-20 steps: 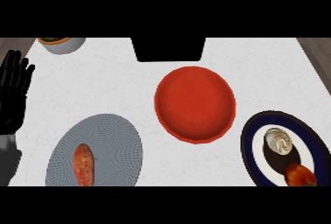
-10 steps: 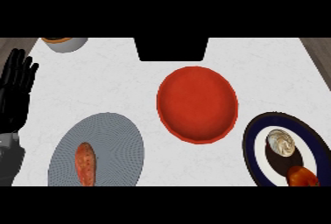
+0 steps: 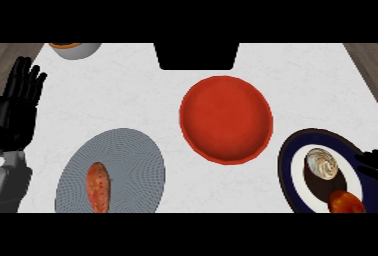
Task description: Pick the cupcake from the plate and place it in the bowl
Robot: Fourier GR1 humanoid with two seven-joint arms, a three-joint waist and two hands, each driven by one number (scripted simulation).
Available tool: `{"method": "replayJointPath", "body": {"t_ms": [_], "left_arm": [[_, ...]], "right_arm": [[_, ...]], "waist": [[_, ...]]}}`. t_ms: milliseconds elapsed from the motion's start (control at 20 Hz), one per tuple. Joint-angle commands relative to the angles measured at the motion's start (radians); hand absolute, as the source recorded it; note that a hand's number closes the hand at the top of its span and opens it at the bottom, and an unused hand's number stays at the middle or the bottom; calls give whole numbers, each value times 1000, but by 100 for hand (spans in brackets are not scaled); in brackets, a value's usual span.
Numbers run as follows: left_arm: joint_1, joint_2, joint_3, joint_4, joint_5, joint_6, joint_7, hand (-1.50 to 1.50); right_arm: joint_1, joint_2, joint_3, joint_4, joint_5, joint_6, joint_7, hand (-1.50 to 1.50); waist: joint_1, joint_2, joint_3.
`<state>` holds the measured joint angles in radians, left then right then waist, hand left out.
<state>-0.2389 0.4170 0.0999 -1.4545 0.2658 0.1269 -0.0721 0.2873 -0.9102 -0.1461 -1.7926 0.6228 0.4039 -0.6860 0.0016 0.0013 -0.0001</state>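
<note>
The cupcake [image 3: 322,163], cream swirl on top and dark wrapper, sits on a dark blue plate [image 3: 285,165] with a white centre at the lower right. A red bowl [image 3: 226,118] lies in the middle of the counter, left of that plate and apart from it. At the view's right edge a dark bit of my right hand [image 3: 368,164] shows just beside the cupcake; most of it is out of view. My left hand [image 3: 18,105] rests open at the left edge, fingers up, far from the cupcake.
A red-orange fruit [image 3: 345,201] shares the blue plate, just below the cupcake. A grey plate [image 3: 129,152] at the lower left carries a sweet potato [image 3: 97,181]. A small bowl [image 3: 75,49] stands at the back left, a black object [image 3: 196,55] at the back centre.
A dark part of my right hand has come into view at the right edge beside the cupcake. The left hand and the objects have stayed where they were.
</note>
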Motion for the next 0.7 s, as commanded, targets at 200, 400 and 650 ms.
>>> {"method": "replayJointPath", "body": {"t_ms": [200, 400, 650], "left_arm": [[8, -3, 26, -82, -18, -7, 82, 0], [61, -41, 26, -111, -28, -20, 54, 0], [84, -33, 62, -128, -23, -47, 52, 0]], "right_arm": [[-134, 100, 81, 191, 152, -25, -37, -150], [-249, 100, 72, 340, 176, -25, -110, -150], [-263, 189, 136, 374, 226, -98, -131, -150]], "waist": [[3, -1, 1], [5, -1, 0], [4, -2, 0]]}}
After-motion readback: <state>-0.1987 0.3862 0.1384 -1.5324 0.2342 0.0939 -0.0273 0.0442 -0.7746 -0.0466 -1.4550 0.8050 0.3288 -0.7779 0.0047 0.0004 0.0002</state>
